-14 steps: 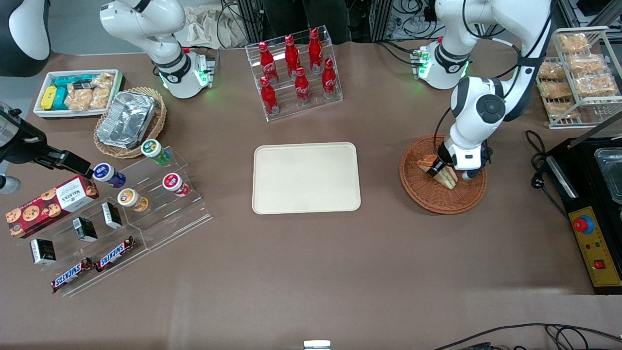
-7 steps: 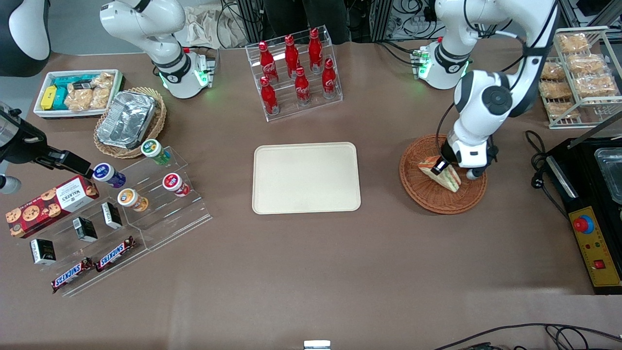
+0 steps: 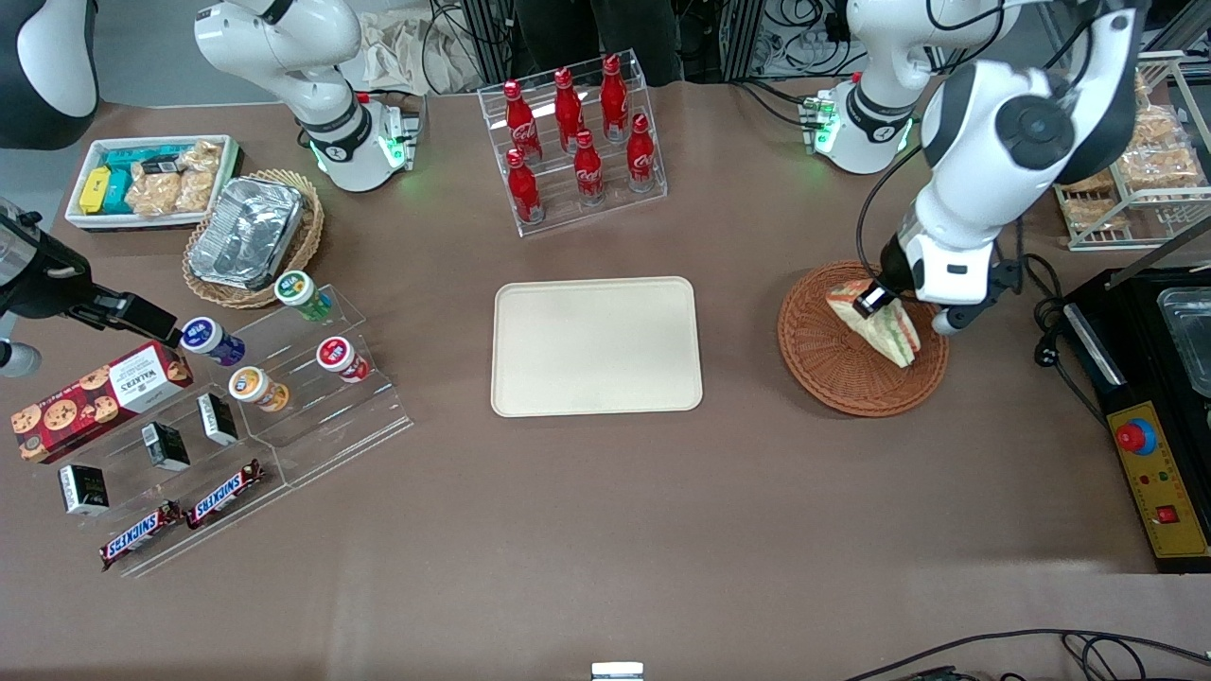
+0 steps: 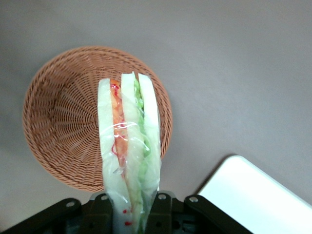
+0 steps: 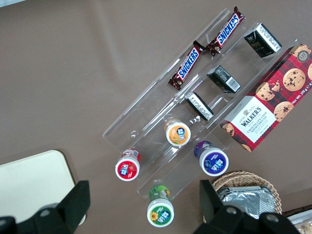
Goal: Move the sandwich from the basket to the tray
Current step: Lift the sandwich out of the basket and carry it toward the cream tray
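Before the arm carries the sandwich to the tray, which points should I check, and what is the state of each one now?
1. Grip: the gripper is shut on the sandwich, which sits between its fingers. Ok.
2. Lift: the sandwich hangs above the basket; the wrist view shows the basket's bottom bare. Ok.
3. Wrap: the film over the sandwich looks whole. Ok.
4. Goal: the tray has nothing on it. Ok.
5. Path: only bare table lies between basket and tray. Ok.
6. How firm the grip is: cannot tell.
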`<state>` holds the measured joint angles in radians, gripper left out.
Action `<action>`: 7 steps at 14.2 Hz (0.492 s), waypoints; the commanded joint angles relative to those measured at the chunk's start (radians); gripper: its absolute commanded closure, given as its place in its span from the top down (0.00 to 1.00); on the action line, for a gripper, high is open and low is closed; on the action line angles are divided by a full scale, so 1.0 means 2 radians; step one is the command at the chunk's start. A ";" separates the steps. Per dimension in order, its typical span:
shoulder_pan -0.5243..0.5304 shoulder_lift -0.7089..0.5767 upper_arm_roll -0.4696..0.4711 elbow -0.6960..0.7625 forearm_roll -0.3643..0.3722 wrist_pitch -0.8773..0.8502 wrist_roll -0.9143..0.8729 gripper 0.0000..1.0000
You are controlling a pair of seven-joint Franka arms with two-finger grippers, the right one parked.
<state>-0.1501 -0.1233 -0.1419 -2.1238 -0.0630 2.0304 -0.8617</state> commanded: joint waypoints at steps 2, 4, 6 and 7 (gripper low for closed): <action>-0.007 0.010 -0.032 0.025 0.003 -0.018 0.060 0.00; -0.008 0.019 -0.064 0.039 -0.001 -0.014 0.077 0.00; -0.014 0.026 -0.093 0.040 -0.001 -0.006 0.073 0.00; -0.021 0.029 -0.099 0.040 -0.002 0.003 0.073 0.00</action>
<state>-0.1709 -0.0952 -0.3175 -2.0748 -0.0643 2.0224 -0.7347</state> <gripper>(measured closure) 0.797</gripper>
